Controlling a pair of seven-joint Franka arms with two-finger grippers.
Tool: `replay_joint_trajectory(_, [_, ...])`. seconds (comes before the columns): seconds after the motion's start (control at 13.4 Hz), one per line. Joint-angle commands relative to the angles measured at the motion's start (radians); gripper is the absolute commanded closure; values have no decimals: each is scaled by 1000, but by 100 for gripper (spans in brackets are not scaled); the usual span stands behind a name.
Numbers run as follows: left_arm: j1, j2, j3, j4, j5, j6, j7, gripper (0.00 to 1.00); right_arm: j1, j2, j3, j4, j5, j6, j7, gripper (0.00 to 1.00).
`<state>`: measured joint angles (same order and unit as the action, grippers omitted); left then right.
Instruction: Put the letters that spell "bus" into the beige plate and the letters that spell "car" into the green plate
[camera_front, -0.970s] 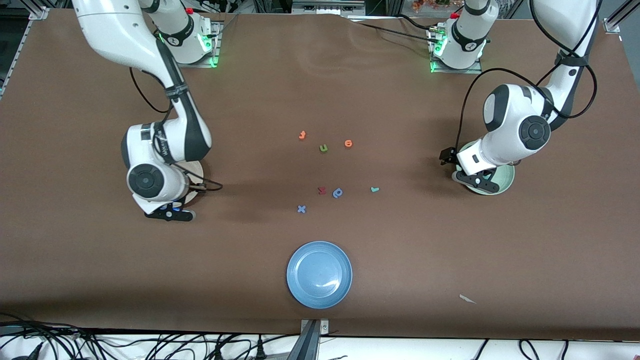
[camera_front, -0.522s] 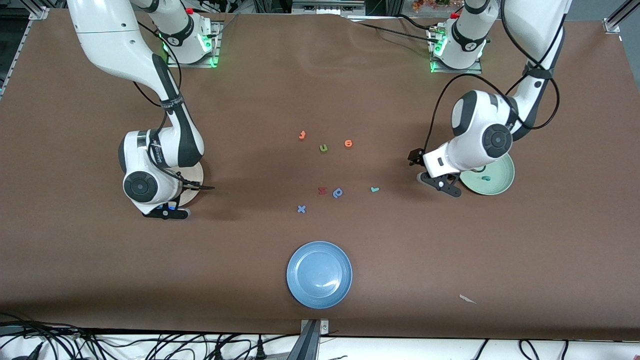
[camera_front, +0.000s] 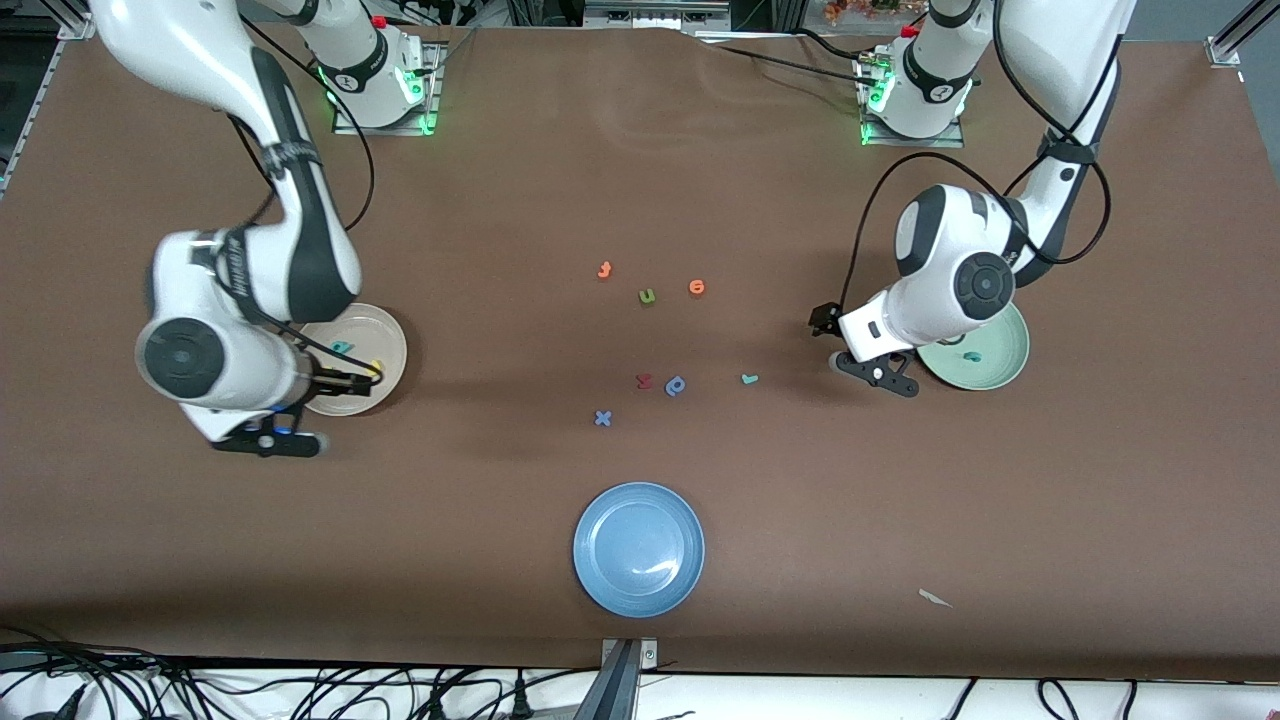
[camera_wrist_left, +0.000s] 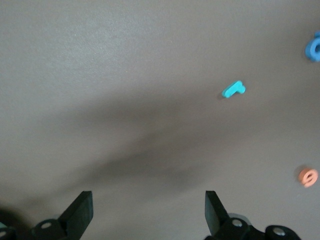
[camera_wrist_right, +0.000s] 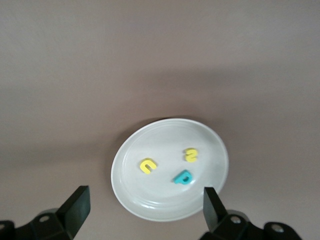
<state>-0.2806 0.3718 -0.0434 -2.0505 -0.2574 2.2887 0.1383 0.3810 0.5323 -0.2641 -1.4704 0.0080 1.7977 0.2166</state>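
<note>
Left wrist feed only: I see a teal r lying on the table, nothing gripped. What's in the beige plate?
Observer: The beige plate holds three letters: a yellow u, a yellow s and a teal p.
Operator: Green plate?
Observer: One teal letter shows in the green plate; the left arm covers part of that plate, so I can't rule out more.
Operator: Right gripper?
Observer: The right gripper is open and empty, over the table just beside the beige plate.
</note>
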Motion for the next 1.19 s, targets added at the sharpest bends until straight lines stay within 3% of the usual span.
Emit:
replay_joint_trajectory(0.0, [-49,67,-30,84,-25,-9,-152,1,-8,-46,-10,65,23,-50,-17,0])
replay_joint_trajectory(0.15, [-98,119,-30,118,-22,14,-193,1,-8,-87,-23,67,23,-52,-22,0])
replay_joint_trajectory(0.45, [-179,217,-20,122,-25,204,-265,1,-8,-126,-34,68,23,-52,-25,0])
replay_joint_trajectory(0.9, [-181,220,10,165,-25,224,-322,2,-8,-129,-30,68,21,-52,-22,0])
replay_joint_trajectory(1.12, [-189,248,19,177,-23,300,-344,2,-10,-130,-37,68,21,-54,-25,0])
